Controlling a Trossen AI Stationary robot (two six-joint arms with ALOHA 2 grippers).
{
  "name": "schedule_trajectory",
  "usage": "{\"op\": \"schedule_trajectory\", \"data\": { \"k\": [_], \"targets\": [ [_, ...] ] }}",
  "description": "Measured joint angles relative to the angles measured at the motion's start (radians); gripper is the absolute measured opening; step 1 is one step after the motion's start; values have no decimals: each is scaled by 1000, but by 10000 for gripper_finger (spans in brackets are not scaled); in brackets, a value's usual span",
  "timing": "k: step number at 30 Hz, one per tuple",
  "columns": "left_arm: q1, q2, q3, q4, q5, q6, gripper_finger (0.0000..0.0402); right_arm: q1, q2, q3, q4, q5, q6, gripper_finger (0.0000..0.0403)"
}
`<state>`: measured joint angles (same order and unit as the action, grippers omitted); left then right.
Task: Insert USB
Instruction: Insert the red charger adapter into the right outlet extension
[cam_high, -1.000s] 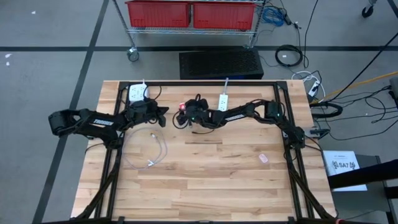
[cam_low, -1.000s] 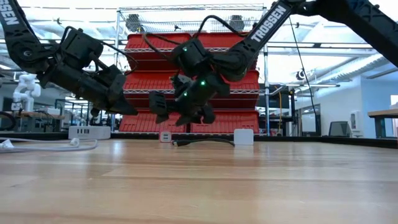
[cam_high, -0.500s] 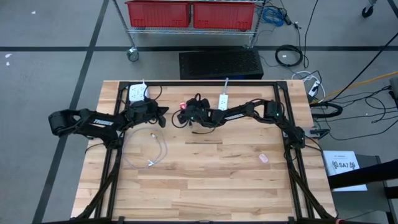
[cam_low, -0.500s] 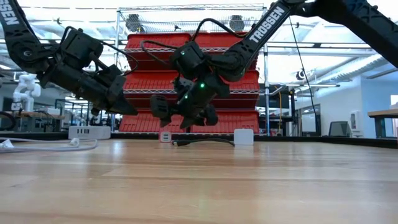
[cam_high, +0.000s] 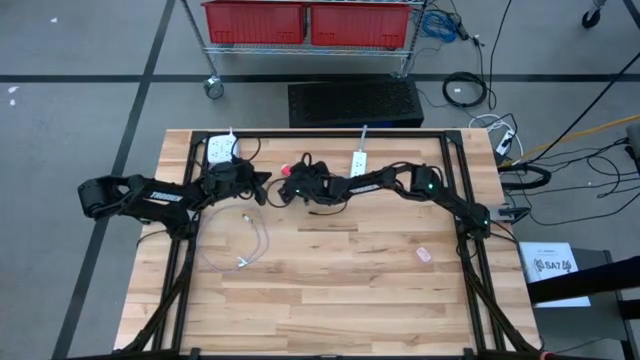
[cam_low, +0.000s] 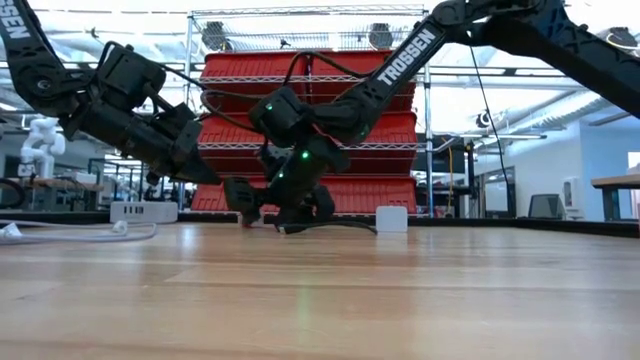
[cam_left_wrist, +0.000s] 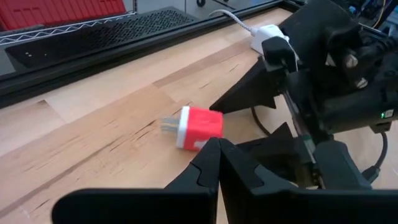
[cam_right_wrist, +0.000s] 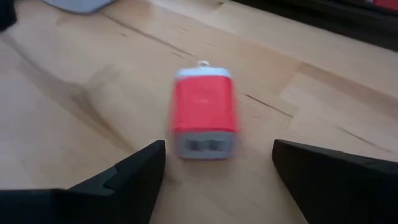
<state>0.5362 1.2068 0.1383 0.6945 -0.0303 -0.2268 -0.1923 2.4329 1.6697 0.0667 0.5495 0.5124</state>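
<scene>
A small red USB wall charger (cam_right_wrist: 204, 113), light, rigid and likely slick, is framed at 12 o'clock on the surface (cam_high: 340, 290) by the right gripper (cam_right_wrist: 214, 168), jaws spread; its flat sides are best pinched. The left gripper (cam_left_wrist: 217, 163) is pressed together.

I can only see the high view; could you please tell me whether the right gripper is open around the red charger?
Observer: Yes. The right gripper is open, with one finger on each side of the red USB charger, and neither is touching it.
Operator: Thank you. Which way do its ports face?
Observer: Its two USB ports face the right gripper, and the prongs point away from it.
Operator: Is the left gripper carrying a plug?
Observer: The left gripper is shut, and nothing shows between its fingers.
</scene>
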Motion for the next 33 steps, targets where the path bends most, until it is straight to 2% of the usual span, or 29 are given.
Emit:
{"op": "schedule_trajectory", "data": {
  "k": [4,12,15,18,21,29,33],
  "targets": [
    [0,0,0,-1,1,2,11,2,-9,3,-30,-5,-38,234],
    [0,0,0,0,6,6,11,13,-103,2,-65,-32,-212,39],
    [0,0,0,-1,7,7,11,17,-137,1,-98,-108,-266,7],
    [0,0,0,0,7,25,11,3,-162,2,-108,-252,-266,31],
    [0,0,0,12,7,26,11,-15,-160,2,-96,-365,-271,82],
    [0,0,-35,66,23,26,11,-37,-119,1,-47,-335,-293,260],
    [0,0,-43,67,23,26,11,-44,-77,1,-5,-288,-294,311]
  ]
}}
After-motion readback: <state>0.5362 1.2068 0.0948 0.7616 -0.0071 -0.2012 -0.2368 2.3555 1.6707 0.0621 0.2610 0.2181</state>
